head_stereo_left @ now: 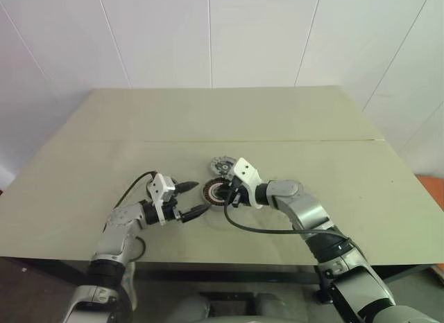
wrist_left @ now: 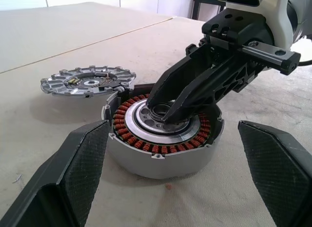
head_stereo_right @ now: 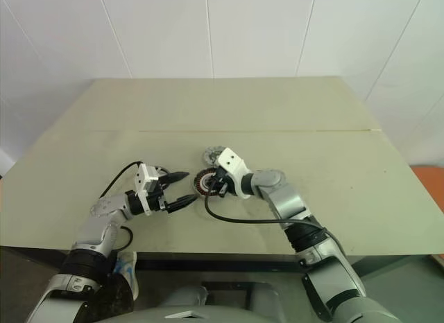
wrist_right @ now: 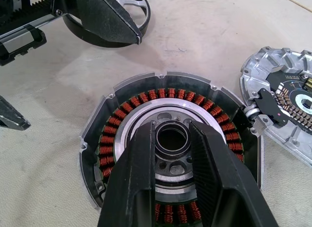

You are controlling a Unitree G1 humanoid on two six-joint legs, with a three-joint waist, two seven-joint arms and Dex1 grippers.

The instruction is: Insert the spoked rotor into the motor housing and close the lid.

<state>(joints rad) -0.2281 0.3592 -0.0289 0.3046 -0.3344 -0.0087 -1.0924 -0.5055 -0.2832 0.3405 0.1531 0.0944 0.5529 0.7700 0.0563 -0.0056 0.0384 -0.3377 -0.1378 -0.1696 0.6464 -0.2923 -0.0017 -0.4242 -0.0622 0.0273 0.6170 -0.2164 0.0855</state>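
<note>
The motor housing (wrist_right: 168, 94), a grey-walled puck with copper windings, sits mid-table. My right gripper (wrist_right: 171, 134) reaches down into it, its fingers closed on either side of the pale centre hub. My left gripper (head_stereo_left: 198, 198) is open and level just left of the housing, with the housing wall (wrist_left: 161, 159) showing between its spread fingers, untouched. The spoked rotor (wrist_right: 138, 5), a dark-rimmed wheel with silver spokes, lies behind the left gripper, partly hidden by it. The lid (wrist_left: 87, 82), a silver-grey ribbed disc with a circuit board facing up, lies beside the housing on its far side.
The pale green table (head_stereo_left: 333, 170) has a seam running across it behind the parts. Black cables (head_stereo_left: 277, 231) loop from both wrists over the near table. White wall panels stand behind the far edge.
</note>
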